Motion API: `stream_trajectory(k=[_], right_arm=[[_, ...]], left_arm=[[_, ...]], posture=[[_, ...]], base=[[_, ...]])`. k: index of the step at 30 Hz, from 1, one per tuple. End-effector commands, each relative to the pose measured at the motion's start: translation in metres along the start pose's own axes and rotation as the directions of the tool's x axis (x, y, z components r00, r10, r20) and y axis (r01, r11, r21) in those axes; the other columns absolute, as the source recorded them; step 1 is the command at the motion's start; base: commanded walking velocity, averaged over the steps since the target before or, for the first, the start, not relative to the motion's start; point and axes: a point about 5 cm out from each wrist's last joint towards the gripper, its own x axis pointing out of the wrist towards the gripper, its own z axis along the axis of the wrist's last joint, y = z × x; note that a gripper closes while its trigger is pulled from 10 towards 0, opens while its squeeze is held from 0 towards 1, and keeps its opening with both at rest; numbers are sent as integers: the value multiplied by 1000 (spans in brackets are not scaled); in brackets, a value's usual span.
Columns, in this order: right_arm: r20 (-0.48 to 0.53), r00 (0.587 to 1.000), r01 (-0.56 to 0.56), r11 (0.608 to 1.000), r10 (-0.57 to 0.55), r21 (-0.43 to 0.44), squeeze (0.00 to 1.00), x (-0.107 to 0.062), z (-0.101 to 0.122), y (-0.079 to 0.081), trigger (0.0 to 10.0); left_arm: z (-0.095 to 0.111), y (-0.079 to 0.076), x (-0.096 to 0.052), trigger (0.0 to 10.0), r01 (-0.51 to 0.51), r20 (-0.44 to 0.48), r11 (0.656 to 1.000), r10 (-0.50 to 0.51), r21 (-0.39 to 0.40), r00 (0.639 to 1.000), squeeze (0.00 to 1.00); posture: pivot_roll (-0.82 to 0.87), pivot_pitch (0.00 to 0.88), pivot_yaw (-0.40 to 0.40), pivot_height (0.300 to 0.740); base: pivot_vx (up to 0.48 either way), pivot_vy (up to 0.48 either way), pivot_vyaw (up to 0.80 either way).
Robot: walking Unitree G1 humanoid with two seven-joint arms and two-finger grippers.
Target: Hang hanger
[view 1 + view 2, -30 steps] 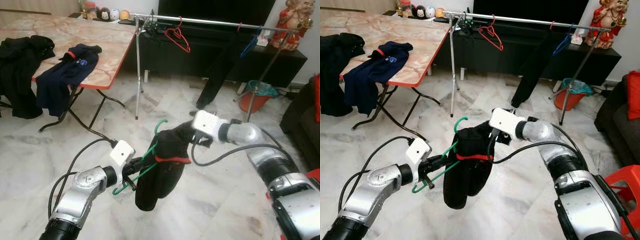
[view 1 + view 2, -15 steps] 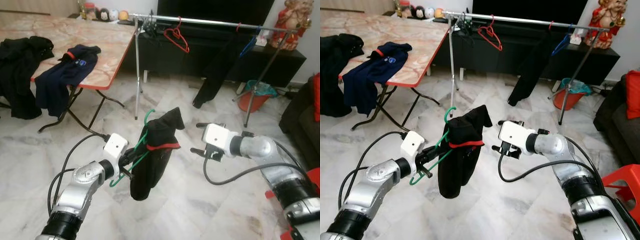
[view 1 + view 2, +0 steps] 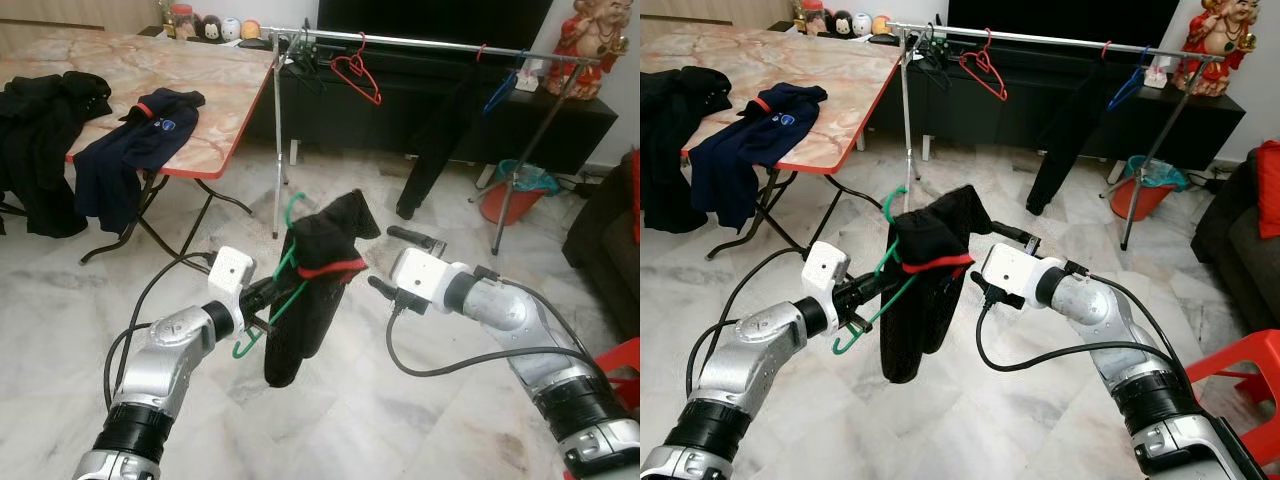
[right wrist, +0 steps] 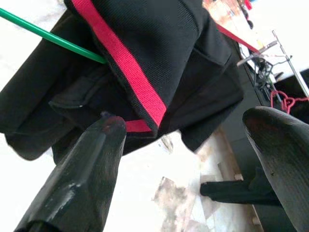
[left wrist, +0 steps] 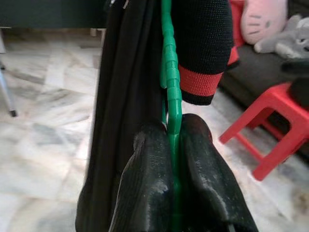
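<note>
Left gripper [image 5: 172,145] pinches the green hanger [image 3: 283,290] between its two black fingers [image 5: 147,183], pressed tight on the plastic bar, and holds it out in front of the robot above the marble floor [image 3: 400,420]. A black garment with a red band [image 3: 315,290] is draped over the hanger and hangs down below it; the hanger's hook points upward at the top of the garment. In the left wrist view the ribbed green bar runs straight up from the clamped fingers, with black cloth on both sides and a red-edged cuff beside it.

Right gripper [image 3: 400,258] sits just beside the garment on the robot's right, its fingers spread wide apart and holding nothing. In the right wrist view the two fingers [image 4: 79,183] frame the end of the garment's red band, without touching it, and a length of the green bar lies off to the upper left.

Further off, a metal clothes rail [image 3: 430,42] on thin legs stands across the room, well apart from the held hanger. A red hanger [image 3: 357,75] and a blue hanger [image 3: 500,92] hang on it, along with a dark garment [image 3: 440,130]. To the robot's left a folding table [image 3: 200,100] with a red edge carries a navy shirt [image 3: 135,150] and black clothing [image 3: 40,150] drooping over its side. An orange bucket [image 3: 510,195] stands by the rail's far leg.
</note>
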Motion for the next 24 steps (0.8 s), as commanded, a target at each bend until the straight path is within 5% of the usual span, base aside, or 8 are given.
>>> stream_trajectory(k=[1,9,15,21,24], right_arm=[[-10,1000,28,1000,-28,-6,0,-2,0,-1,10000],[-72,963,259,966,-258,-5,0,-14,-6,-6,10000],[-97,902,425,905,-420,36,0,-26,-10,-4,10000],[-90,922,386,916,-377,109,0,-32,-11,18,10000],[-6,954,299,948,-300,110,0,-32,-5,32,10000]], left_arm=[[16,-3,4,10000,33,56,999,-33,8,998,0],[21,-1,4,10000,33,77,999,-32,-17,996,0],[25,-2,5,10000,49,88,999,-47,-18,995,0],[26,-2,4,10000,52,90,998,-50,-20,995,0],[30,-2,4,10000,59,100,998,-56,-19,993,0]], posture=[[119,0,-69,740],[109,0,-62,740],[112,0,-54,740],[107,0,-43,740],[107,0,-39,740]], base=[[0,0,0],[0,0,0],[0,0,0],[0,0,0],[0,0,0]])
